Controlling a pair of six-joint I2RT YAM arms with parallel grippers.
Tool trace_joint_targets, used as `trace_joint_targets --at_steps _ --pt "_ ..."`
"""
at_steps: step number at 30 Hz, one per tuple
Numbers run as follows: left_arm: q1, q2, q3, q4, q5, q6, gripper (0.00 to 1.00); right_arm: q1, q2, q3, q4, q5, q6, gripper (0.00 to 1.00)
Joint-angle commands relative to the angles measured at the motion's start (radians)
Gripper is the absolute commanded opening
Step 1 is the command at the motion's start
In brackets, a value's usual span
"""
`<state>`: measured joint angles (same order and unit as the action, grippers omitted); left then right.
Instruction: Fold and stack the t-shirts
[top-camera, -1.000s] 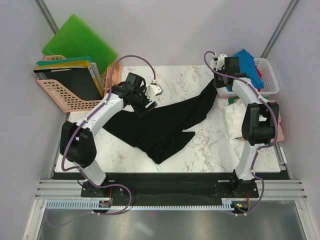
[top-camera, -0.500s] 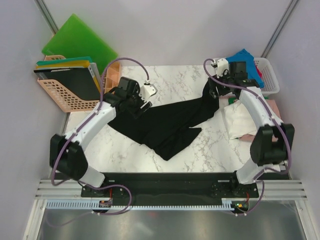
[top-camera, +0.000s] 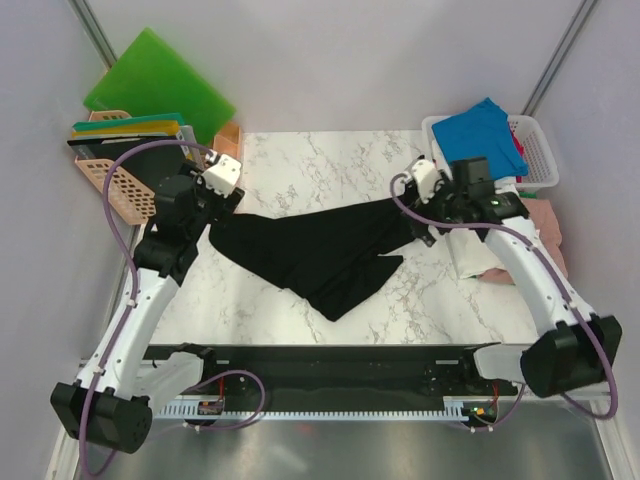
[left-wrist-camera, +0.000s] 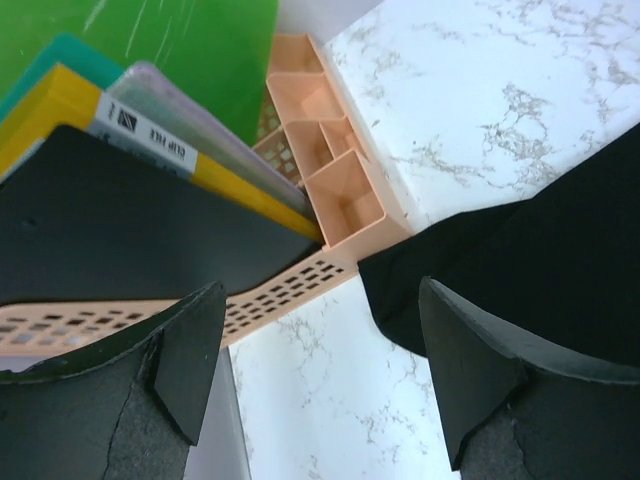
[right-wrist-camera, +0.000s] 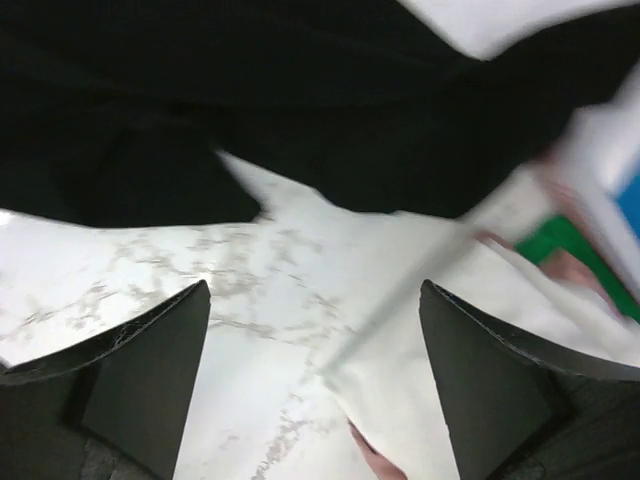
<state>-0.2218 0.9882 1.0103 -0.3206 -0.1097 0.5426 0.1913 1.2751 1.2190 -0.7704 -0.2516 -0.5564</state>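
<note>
The black shirt (top-camera: 320, 250) lies spread in a crooked band across the middle of the table (top-camera: 340, 160); its left edge stops just beside the peach rack (top-camera: 110, 190), a loose flap points toward the near side, and its right end is bunched below the right arm. It looks soft, light and quite limp; I'd expect it to sag and double over on itself when lifted, and to slide easily on the smooth marble rather than catch. Nothing about it is fragile. The places to take it seem to be the outer corners, a hem or shoulder at each end, pinched flat against the table so that only the edge is caught, not a bundle of layers.

The left gripper (left-wrist-camera: 322, 300) is up by the rack at the table's left edge; its fingers (left-wrist-camera: 185, 360) stand wide apart with nothing between them, and the shirt's left edge is near but untouched. The right gripper (right-wrist-camera: 315, 295) hangs over the bare strip between the shirt's right end and the white shirt (top-camera: 478, 245); its fingers (right-wrist-camera: 470, 370) are also spread wide and empty, touching neither cloth as far as I can tell, though that view is blurred. Further right a pink shirt (top-camera: 548, 215) lies against the white one; a blue shirt (top-camera: 485, 130) sits in the basket (top-camera: 540, 155).
</note>
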Motion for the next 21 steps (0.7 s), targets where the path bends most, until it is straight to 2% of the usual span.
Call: trace_joint_targets --at_steps 1,4,5,8,11,21 --pt "0.053 -0.013 -0.029 0.028 -0.03 -0.097 0.85 0.17 0.087 -0.029 -0.055 -0.054 -0.039 0.93" --pt "0.085 0.001 -0.045 -0.009 0.01 -0.125 0.86 0.262 0.174 -0.033 0.017 -0.069 0.008 0.91" --pt "0.105 0.015 -0.053 -0.015 0.021 -0.124 0.86 0.328 0.217 -0.021 0.049 -0.071 0.019 0.89" --pt "0.13 0.033 -0.073 -0.043 0.042 -0.122 0.86 0.463 0.279 0.008 0.127 -0.031 0.042 0.88" --pt "0.136 0.032 -0.078 -0.058 0.061 -0.121 0.86 0.548 0.331 0.077 0.186 0.006 0.058 0.87" --pt "0.136 0.044 -0.053 -0.086 0.085 -0.119 0.86 0.668 0.467 0.128 0.316 -0.031 0.098 0.75"
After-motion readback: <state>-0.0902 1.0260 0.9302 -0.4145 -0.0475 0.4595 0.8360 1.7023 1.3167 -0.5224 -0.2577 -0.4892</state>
